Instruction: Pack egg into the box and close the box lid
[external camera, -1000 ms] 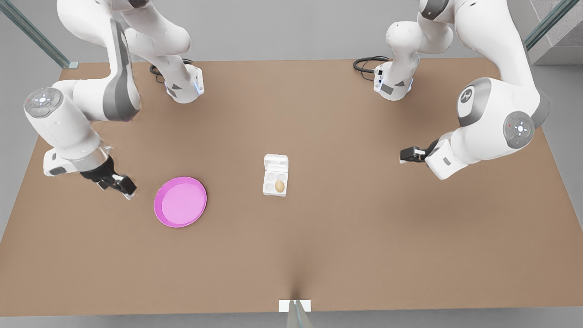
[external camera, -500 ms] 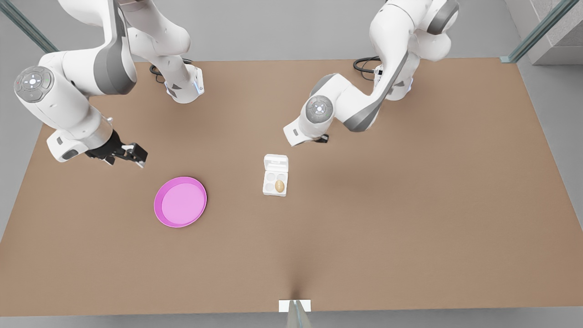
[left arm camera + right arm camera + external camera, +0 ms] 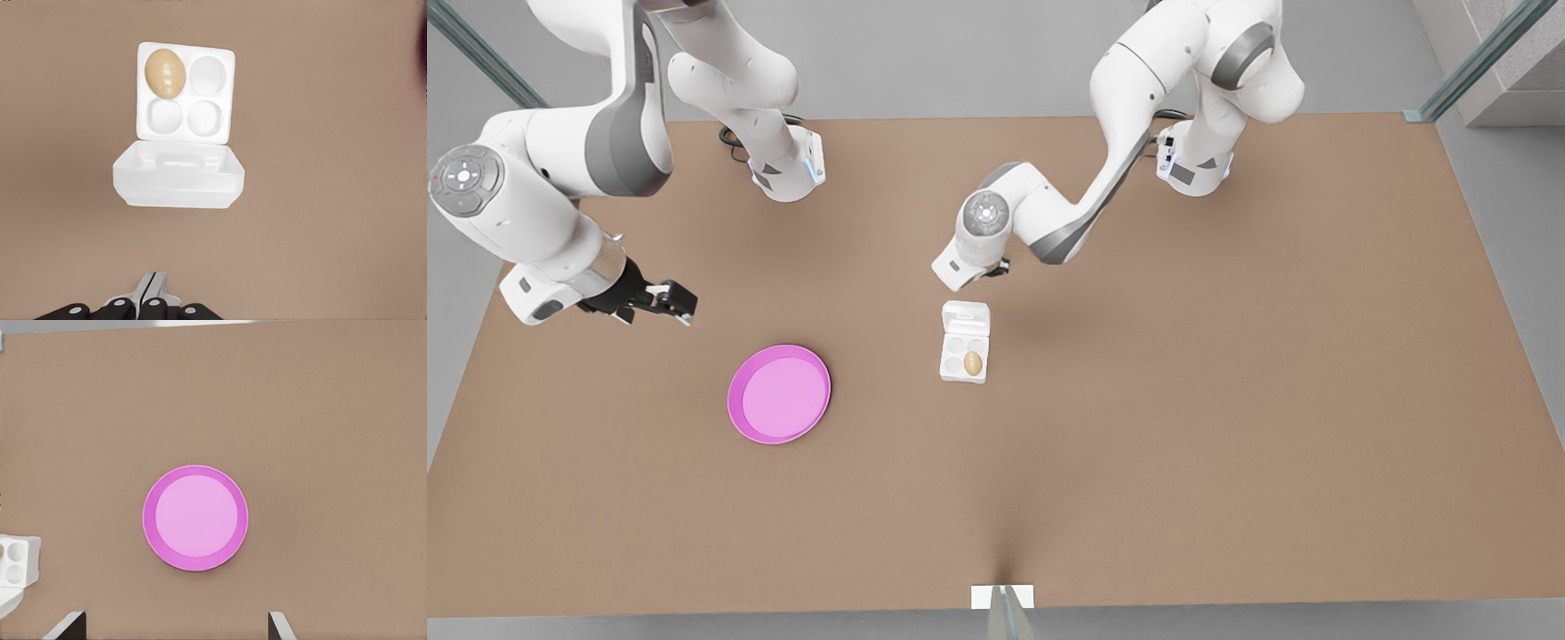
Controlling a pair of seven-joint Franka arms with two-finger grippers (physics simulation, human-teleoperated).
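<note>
The brown tabletop [image 3: 1138, 444] carried the box [image 3: 965, 356] near its middle, lid [image 3: 966, 316] open, egg [image 3: 973, 362] in one cup. The left gripper [image 3: 152, 293], fingers together, hovered beside the lid. The right gripper [image 3: 667, 302], fingers apart, waited near the pink plate [image 3: 779, 394].

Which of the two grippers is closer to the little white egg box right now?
The left gripper, fingers shut, hangs just beyond the box at its lid end. The right gripper, open, is far off, past the pink plate.

Glossy egg [image 3: 165, 72], matt white box [image 3: 185, 93]
</note>
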